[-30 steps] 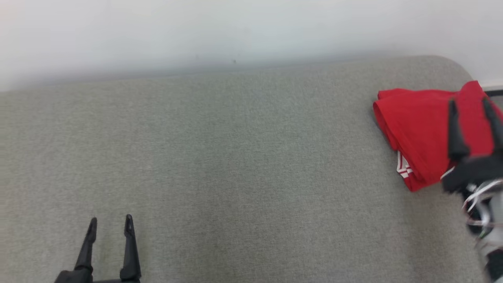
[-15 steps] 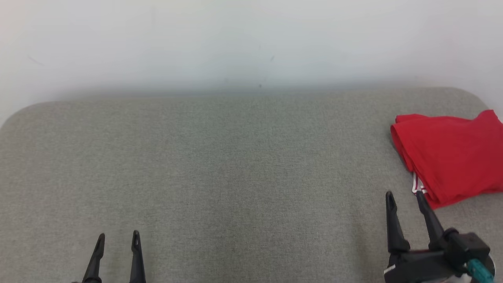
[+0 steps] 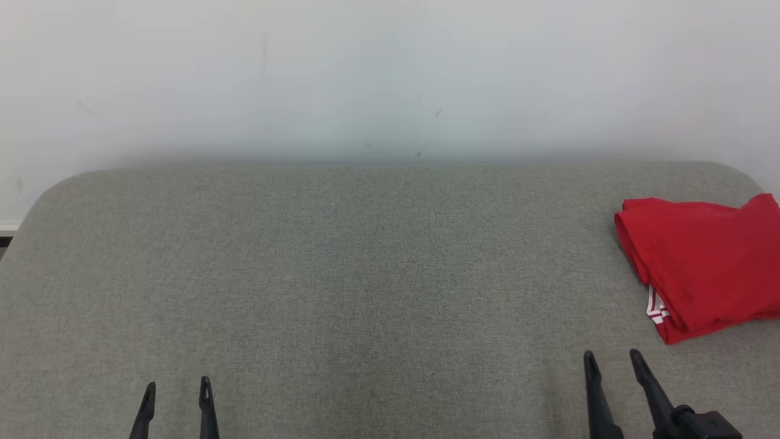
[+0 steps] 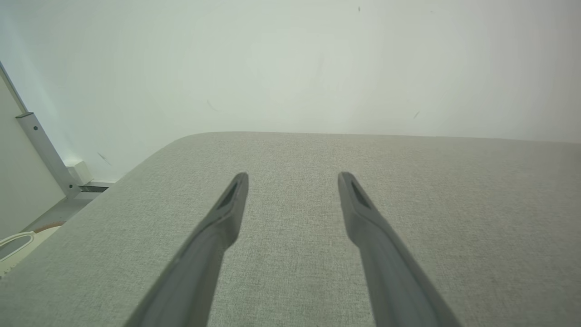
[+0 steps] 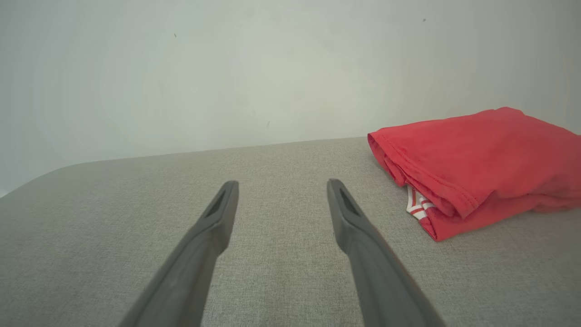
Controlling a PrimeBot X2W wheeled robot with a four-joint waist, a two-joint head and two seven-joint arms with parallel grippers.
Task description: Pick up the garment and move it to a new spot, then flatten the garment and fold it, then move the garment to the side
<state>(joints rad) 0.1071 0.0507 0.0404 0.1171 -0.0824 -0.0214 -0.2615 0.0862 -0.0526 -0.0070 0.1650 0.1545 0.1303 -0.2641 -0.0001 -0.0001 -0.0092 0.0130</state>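
Note:
The garment (image 3: 701, 268) lies folded in a red bundle at the far right of the grey padded table (image 3: 365, 274), with a bit of red-and-white striped trim showing at its near left corner. In the right wrist view the garment (image 5: 476, 154) sits ahead and to the right of my fingers, apart from them. My right gripper (image 3: 610, 355) stands open and empty at the lower right, short of the bundle; its own view shows the same gripper (image 5: 282, 184) over bare cloth. My left gripper (image 3: 177, 385) is open and empty at the lower left, and the left wrist view shows it (image 4: 292, 177) above bare table.
A pale wall (image 3: 390, 79) runs behind the table's rounded far edge. Past the table's left corner stand a metal frame post (image 4: 41, 150) and some floor.
My right gripper has drawn back from over the garment to the near right, still open. The head camera has shifted, so the whole scene sits lower. The garment lies unmoved.

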